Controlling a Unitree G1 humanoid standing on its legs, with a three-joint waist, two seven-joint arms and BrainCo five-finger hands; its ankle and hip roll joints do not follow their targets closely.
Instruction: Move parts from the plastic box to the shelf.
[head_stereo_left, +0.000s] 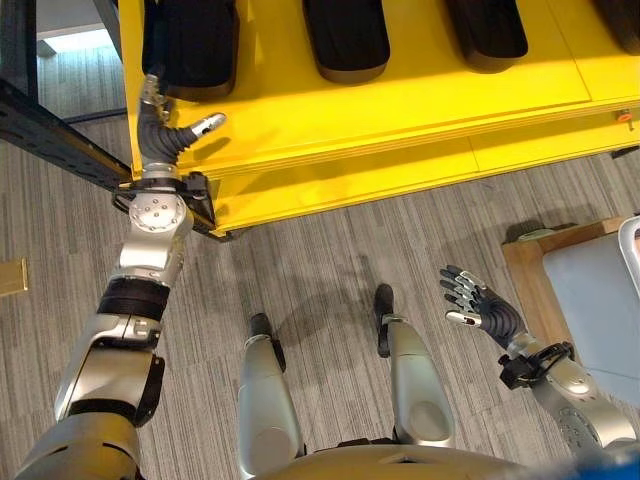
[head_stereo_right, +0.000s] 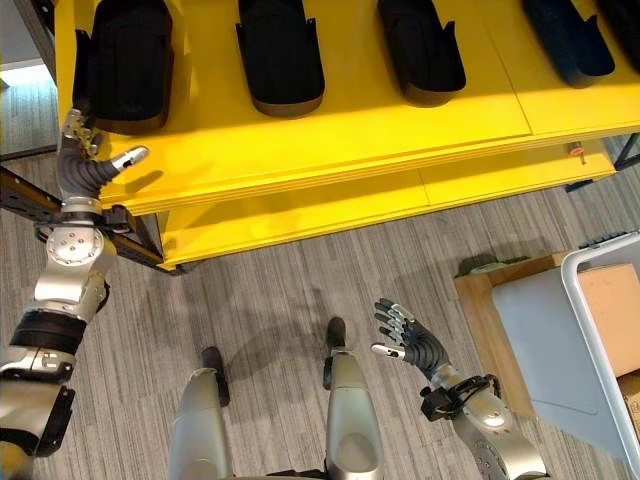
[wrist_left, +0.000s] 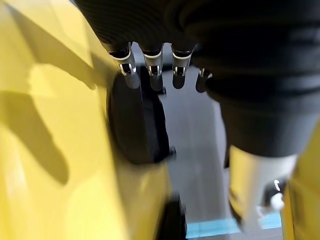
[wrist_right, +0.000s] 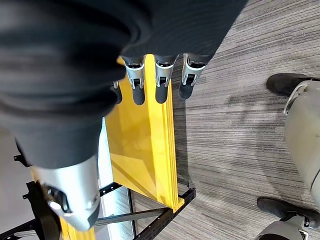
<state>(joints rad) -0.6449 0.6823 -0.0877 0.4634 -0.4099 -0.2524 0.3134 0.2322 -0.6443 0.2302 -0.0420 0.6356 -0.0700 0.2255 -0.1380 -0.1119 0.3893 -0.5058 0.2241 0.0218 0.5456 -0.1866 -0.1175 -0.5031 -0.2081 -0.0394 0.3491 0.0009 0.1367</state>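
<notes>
Grey plank floor (head_stereo_right: 280, 280), yellow shelf (head_stereo_right: 330, 130) carrying five black parts (leftmost (head_stereo_right: 125, 60)), left hand (head_stereo_right: 90, 165) fingers relaxed beside it, right hand (head_stereo_right: 410, 345) splayed, empty, above floor

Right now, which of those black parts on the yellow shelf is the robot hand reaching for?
The leftmost black part. The left robot hand is at its near end at the shelf's left corner; the other black parts lie farther right, untouched.

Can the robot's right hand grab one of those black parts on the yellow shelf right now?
Probably not yet. The right hand hangs open low over the floor, apart from the yellow shelf, whose black parts lie well beyond it.
</notes>
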